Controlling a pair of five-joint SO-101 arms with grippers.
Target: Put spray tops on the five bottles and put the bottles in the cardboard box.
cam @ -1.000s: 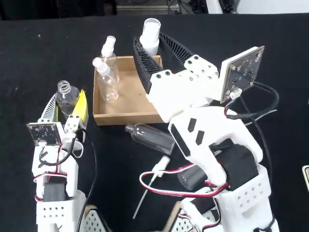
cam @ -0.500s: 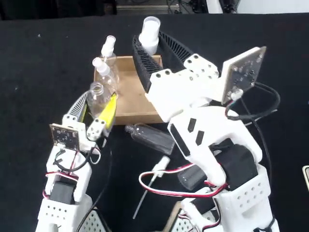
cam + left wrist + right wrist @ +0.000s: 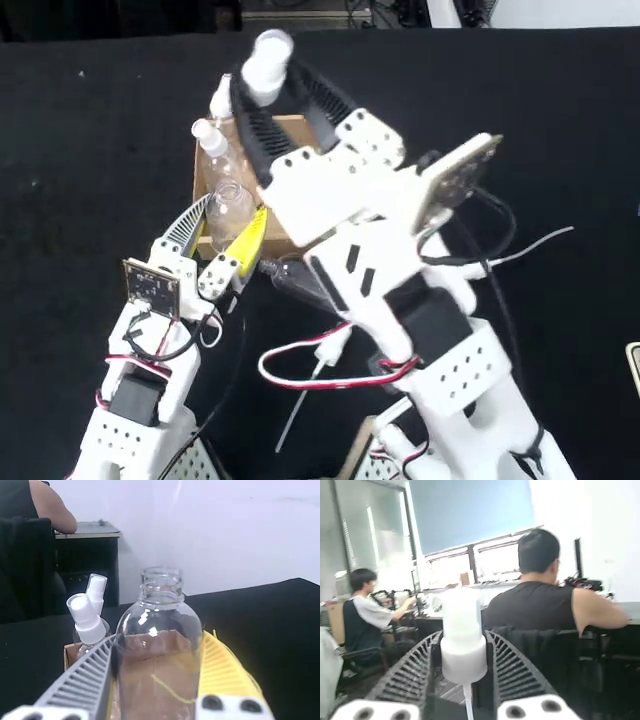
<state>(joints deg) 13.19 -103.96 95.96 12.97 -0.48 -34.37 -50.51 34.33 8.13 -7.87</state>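
Since the earlier frames, the left gripper (image 3: 230, 212) had been carried from the left part of the counter (image 3: 90, 120) up to the front-left corner of the cardboard box (image 3: 197, 185). The right gripper (image 3: 268, 82) had been swung leftward to above the box's far-left corner. The left gripper was clamped on an uncapped clear bottle (image 3: 229, 203), which was held upright at that front-left corner. The right gripper was closed on a white spray top (image 3: 268, 55), which was held raised with its tube pointing down. Two capped bottles (image 3: 213, 148) were stood inside the box against its left wall. Another uncapped bottle (image 3: 298, 280) was laid on its side on the counter just beside the box's front wall, partly hidden under the right arm. A loose spray top (image 3: 327, 354) with a long tube was laid nearer the counter's front edge, between the two arms.
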